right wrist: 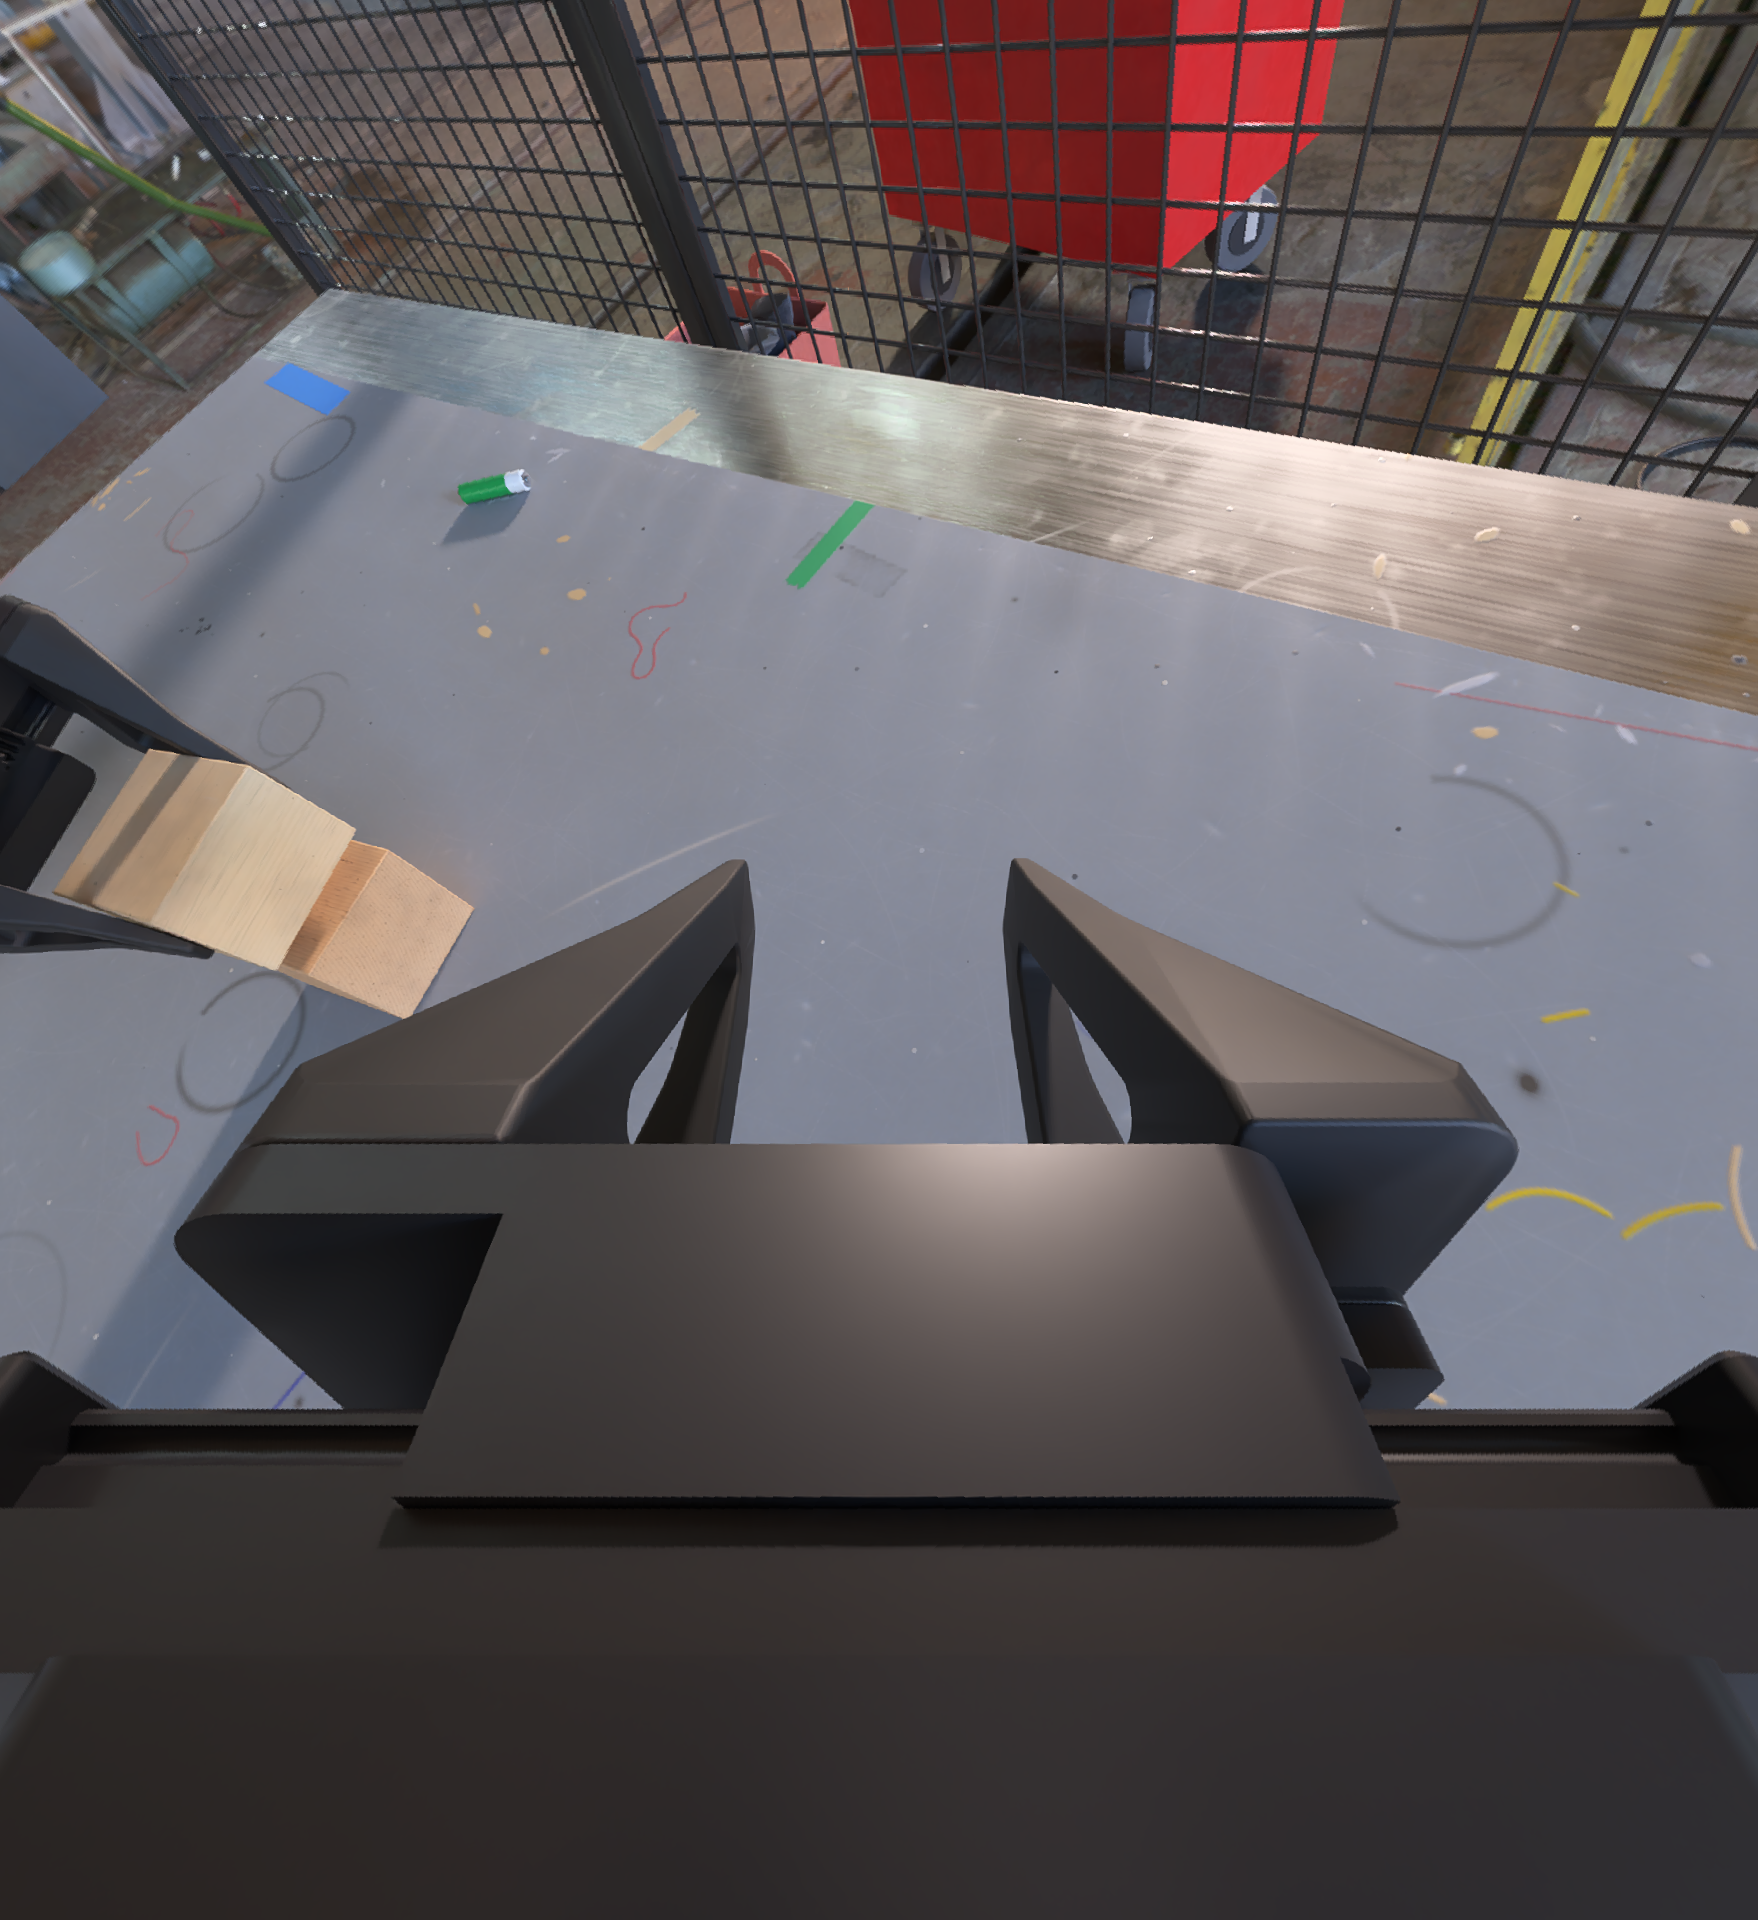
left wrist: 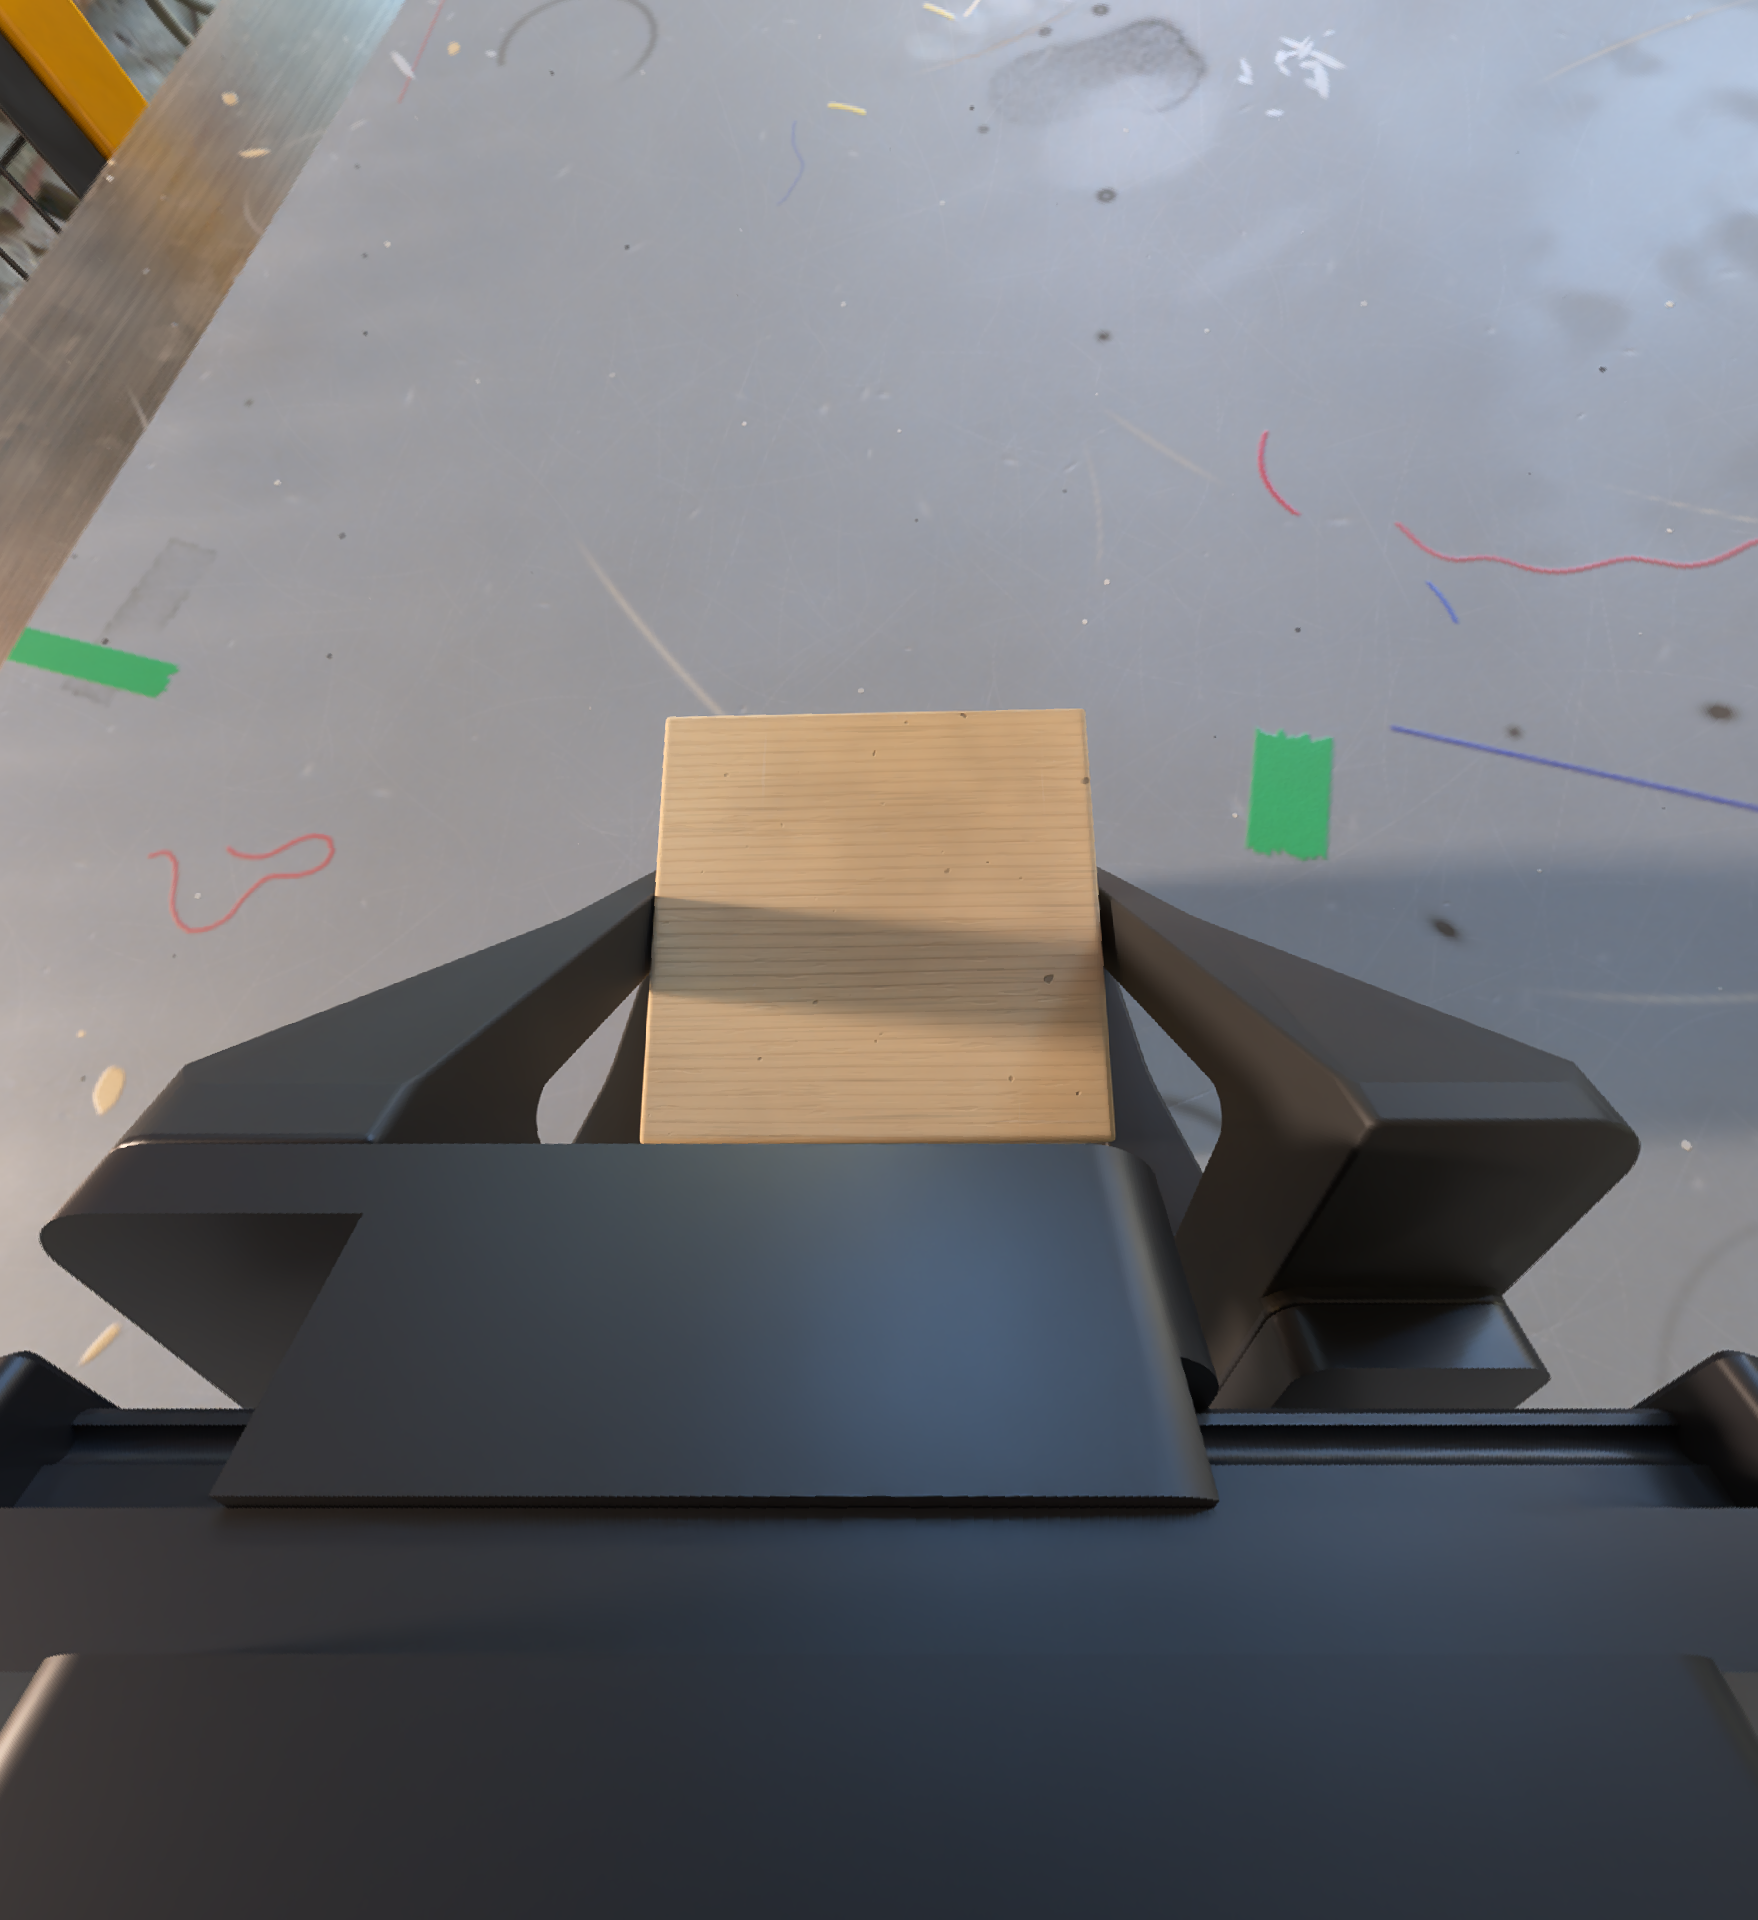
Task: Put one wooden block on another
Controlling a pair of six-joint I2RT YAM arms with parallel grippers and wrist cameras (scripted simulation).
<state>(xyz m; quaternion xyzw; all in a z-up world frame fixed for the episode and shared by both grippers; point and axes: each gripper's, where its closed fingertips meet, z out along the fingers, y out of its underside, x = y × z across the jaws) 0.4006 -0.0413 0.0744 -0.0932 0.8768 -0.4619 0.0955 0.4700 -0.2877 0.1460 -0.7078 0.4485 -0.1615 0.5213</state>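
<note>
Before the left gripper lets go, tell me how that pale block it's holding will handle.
The pale wooden block looks rigid; the left gripper clamps its flat sides without denting them. Its square faces should sit flat, unlikely to roll. Its smooth faces might slide slightly on the darker block below it. Weight cannot be judged.

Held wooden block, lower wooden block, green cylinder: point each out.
Held wooden block (left wrist: 875, 925): left wrist view, top face.
Lower wooden block (right wrist: 392, 940): right wrist view, exposed side face.
Green cylinder (right wrist: 488, 487): right wrist view, green body.
</note>
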